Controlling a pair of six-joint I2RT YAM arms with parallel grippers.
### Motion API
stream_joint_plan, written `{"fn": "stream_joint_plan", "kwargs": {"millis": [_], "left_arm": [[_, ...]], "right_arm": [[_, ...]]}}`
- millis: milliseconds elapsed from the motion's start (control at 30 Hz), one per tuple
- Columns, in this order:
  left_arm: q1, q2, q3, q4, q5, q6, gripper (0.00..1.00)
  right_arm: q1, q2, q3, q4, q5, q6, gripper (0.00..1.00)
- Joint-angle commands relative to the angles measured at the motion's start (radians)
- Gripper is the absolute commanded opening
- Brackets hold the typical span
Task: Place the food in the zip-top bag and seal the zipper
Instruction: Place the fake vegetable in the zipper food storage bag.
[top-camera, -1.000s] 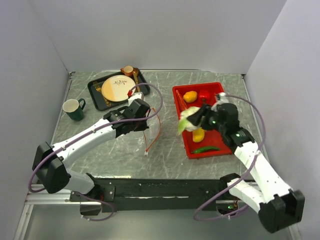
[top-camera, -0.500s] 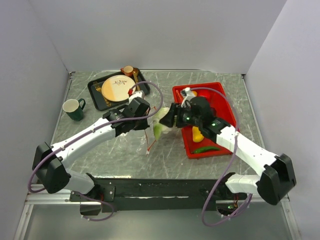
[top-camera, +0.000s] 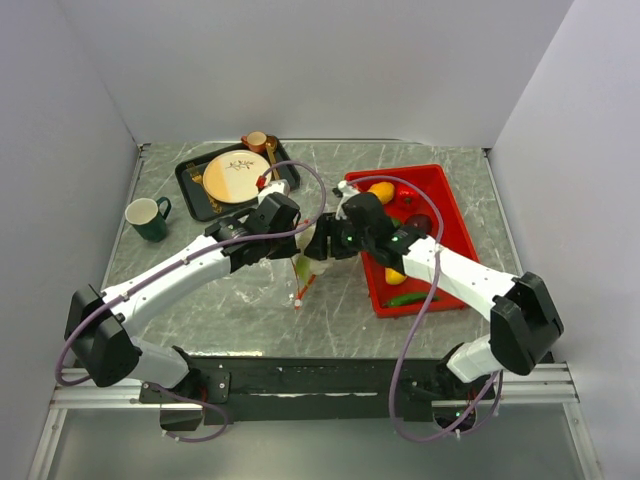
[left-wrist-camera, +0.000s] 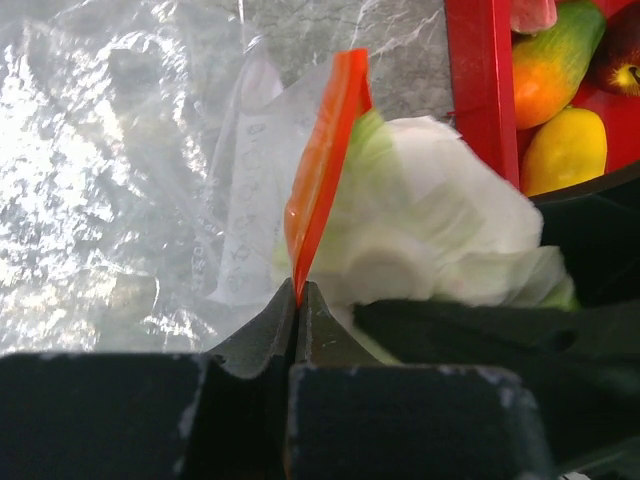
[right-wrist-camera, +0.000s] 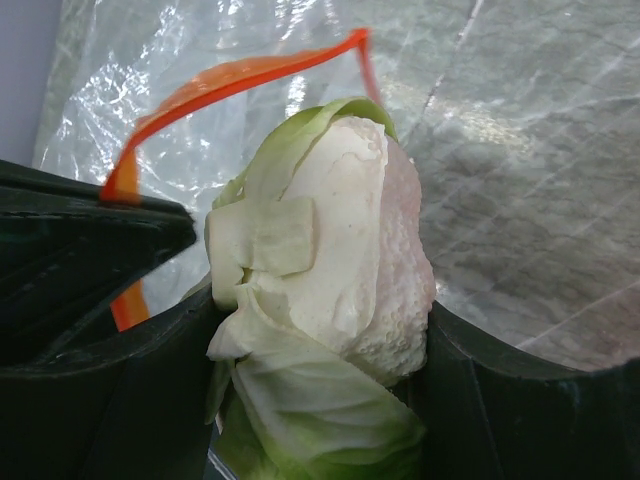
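My left gripper (top-camera: 292, 234) is shut on the orange-red zipper (left-wrist-camera: 322, 170) and holds the clear zip-top bag's (left-wrist-camera: 130, 180) mouth up off the table. My right gripper (top-camera: 326, 244) grips the white-green cauliflower (right-wrist-camera: 330, 290) and holds it right at that mouth, beside the strip (right-wrist-camera: 230, 75). The cauliflower also shows in the left wrist view (left-wrist-camera: 430, 230) and from above (top-camera: 310, 252). In the red tray (top-camera: 455, 215) lie an orange (top-camera: 381, 192), a red pepper (top-camera: 408, 190), a dark purple fruit (top-camera: 420, 222), a yellow mango (top-camera: 396, 275) and a green chili (top-camera: 410, 298).
A black tray (top-camera: 192, 195) at the back left carries a beige plate (top-camera: 238, 175) and a brown cup (top-camera: 256, 141). A dark green mug (top-camera: 150, 217) stands at the left. The two arms meet over the table's middle.
My right arm has carried the cauliflower leftwards from above the red tray to the bag's mouth. My left gripper has kept its hold on the zipper strip.
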Motion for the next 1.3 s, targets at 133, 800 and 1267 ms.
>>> {"fn": "stream_joint_plan", "kwargs": {"millis": [133,800,1267], "left_arm": [[0.003,-0.036,0.045,0.033,0.017,-0.009,0.02],[0.003,-0.101,0.034,0.022,-0.026,-0.037,0.04],[0.004,-0.089,0.029,0.045,-0.003,-0.034,0.04]], "right_arm": [[0.073,0.036,0.099,0.006,0.034,-0.05,0.47],[0.073,-0.008,0.153,-0.092,0.13,-0.044,1.0],[0.062,-0.145,0.137,-0.135,0.219,-0.035,1.0]]}}
